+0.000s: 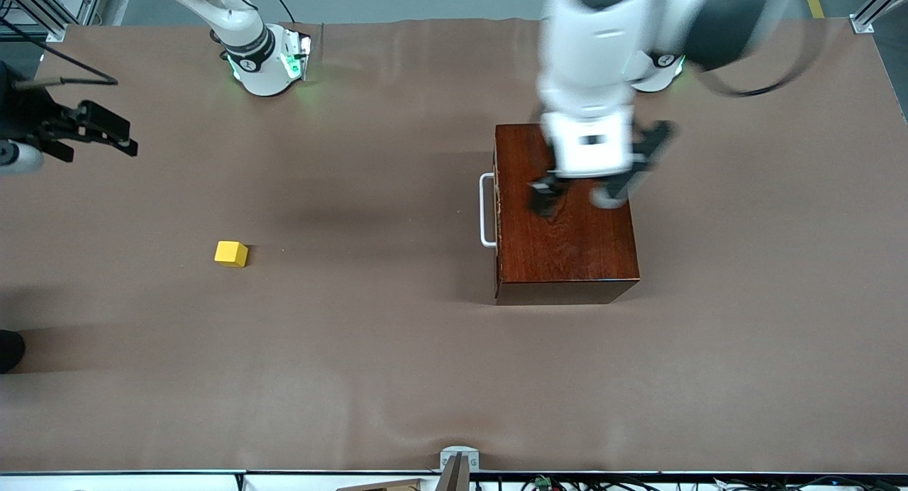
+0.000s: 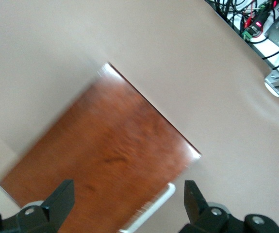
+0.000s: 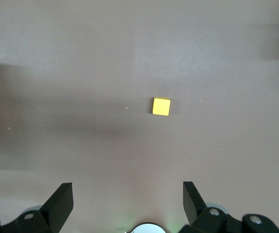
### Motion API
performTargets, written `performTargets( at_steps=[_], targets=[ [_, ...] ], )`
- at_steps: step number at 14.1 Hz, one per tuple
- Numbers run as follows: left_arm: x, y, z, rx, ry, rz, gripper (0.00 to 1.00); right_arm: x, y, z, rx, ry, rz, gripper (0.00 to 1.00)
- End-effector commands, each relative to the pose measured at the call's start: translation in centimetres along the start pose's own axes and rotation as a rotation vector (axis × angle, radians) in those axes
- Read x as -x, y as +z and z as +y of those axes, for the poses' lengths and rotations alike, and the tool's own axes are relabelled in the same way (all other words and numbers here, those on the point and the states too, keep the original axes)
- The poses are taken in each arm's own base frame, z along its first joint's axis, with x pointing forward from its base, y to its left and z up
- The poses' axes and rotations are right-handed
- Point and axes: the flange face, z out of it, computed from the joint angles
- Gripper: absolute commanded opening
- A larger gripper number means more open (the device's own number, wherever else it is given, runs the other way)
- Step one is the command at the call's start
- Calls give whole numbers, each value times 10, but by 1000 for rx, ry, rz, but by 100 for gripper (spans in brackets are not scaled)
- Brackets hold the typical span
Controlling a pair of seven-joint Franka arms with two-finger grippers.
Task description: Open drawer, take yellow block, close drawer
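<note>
Wood box (image 2: pixel 105 150) below fingers (image 2: pixel 61 199) (apart)

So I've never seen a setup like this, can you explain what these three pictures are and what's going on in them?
These are two robot arms bolted along one edge of a brown table. One picture looks down from a high camera facing them; the other two come from cameras on each arm's wrist.

The left tool is open over a dark wooden box, whose drawer is shut; its white handle faces the right arm's end of the table. The right tool is open too, up in the air at its own end of the table. Neither holds anything.

A small yellow block lies alone on the table, and the right wrist camera sees it below.
</note>
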Motion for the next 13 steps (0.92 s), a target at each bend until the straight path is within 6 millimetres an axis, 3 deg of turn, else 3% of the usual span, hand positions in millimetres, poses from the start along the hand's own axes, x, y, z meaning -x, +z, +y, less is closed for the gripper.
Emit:
performTargets(
  at_steps=[1,4,6,9,13],
  targets=[
    [-45,-19,-58,-17,150,-46,100,10,11,1,17,6,6,100],
    [-109,-22,-131,-15,306,-88,100,17,18,5,18,15,25,100],
    [-138,-16,-169,-9,419,-114,100,16,18,4,14,18,23,100],
    [-150,-12,-206,-11,520,-122,100,17,18,6,14,64,14,100],
    [-143,-14,-242,-25,653,-122,100,16,18,8,16,58,16,100]
  ],
)
